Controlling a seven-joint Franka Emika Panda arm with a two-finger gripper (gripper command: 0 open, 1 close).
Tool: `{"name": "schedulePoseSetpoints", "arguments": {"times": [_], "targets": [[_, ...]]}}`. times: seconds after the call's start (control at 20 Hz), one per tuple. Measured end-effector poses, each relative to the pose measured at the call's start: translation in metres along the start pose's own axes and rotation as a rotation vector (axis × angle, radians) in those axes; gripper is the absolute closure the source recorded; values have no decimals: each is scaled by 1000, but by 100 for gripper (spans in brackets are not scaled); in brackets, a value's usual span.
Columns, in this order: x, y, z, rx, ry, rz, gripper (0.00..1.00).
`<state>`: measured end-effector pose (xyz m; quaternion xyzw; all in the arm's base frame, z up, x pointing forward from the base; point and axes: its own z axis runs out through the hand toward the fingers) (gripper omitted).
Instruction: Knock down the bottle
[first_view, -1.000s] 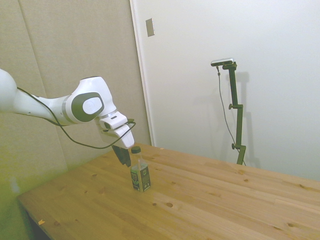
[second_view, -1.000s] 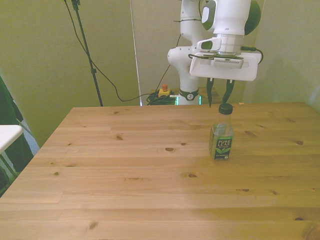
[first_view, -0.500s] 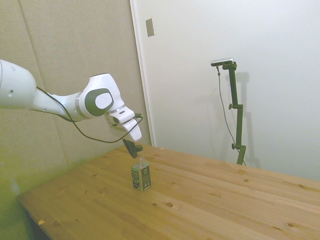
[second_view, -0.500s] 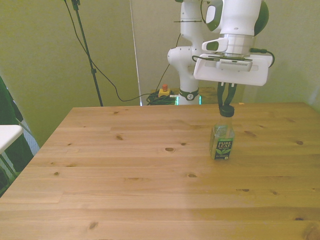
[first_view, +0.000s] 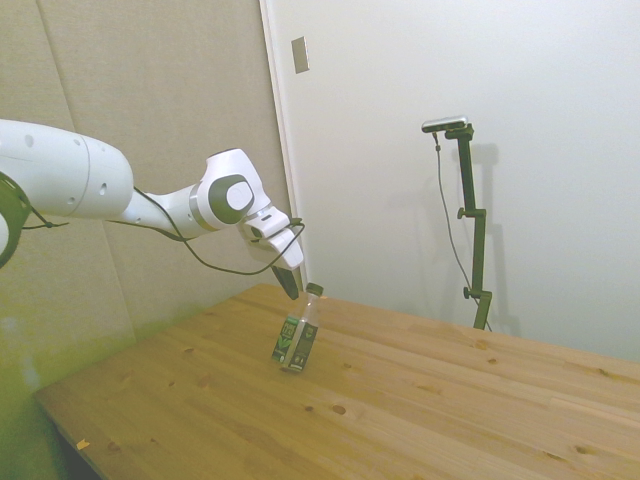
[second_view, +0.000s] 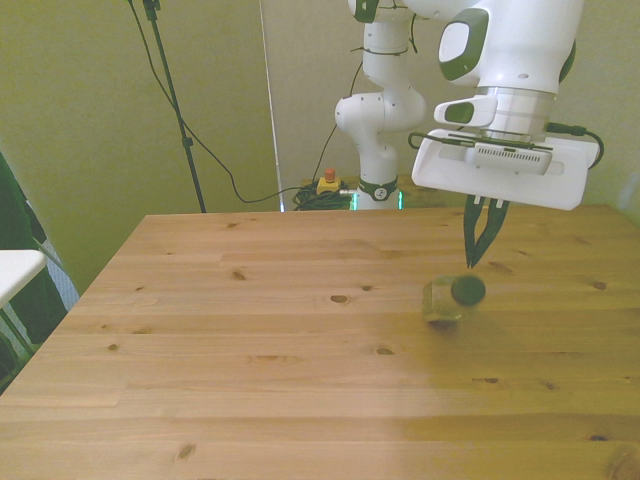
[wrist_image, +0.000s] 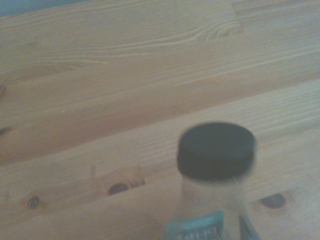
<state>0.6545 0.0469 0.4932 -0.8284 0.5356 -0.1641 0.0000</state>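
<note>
The bottle is a small clear plastic one with a dark cap and a green label. It leans steeply over on the wooden table, its cap pointing away from the arm. In the front view the bottle is motion-blurred, with its dark cap turned toward the camera. My gripper sits just behind and above the cap, fingers shut and holding nothing. The front view has the gripper right above the bottle. The wrist view shows the bottle cap-first from close by.
In the front view the table stretches wide to the left of the bottle. Behind its far edge, cables and a small yellow box with a red button lie on a raised surface near the robot's base.
The arm has pushed forward and its fingers have closed together. The bottle, upright before, now tips over away from the arm.
</note>
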Motion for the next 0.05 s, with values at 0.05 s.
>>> {"name": "schedulePoseSetpoints", "arguments": {"times": [0.05], "targets": [[3, -4, 3, 4, 4, 9, 100]]}}
